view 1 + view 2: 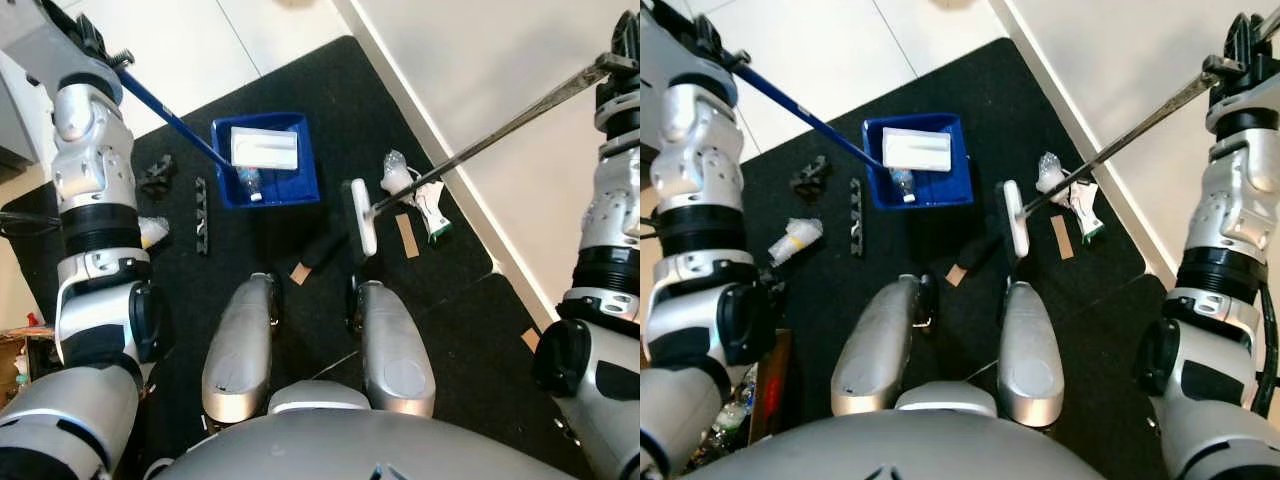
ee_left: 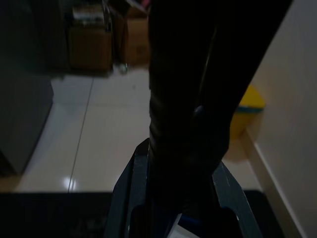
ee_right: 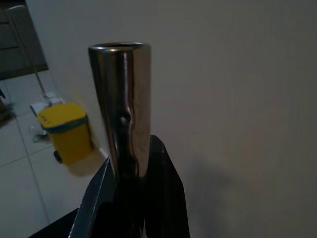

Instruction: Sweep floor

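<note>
The right end effector [image 1: 1240,50], clamped on the broom handle [image 1: 1130,135], angles its head [image 1: 1014,218] beside the wrappers [image 1: 1065,195], with the left end effector's [image 1: 95,45] clasped blue dustpan [image 1: 918,160] lying leftward (long axis toward the robot's left).

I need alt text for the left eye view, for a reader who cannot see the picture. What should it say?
Seen from above, the robot holds a broom by its metal pole in the right gripper and a blue dustpan by its handle in the left gripper. Both rest on a black mat with litter scattered about, including a crumpled wrapper.
</note>
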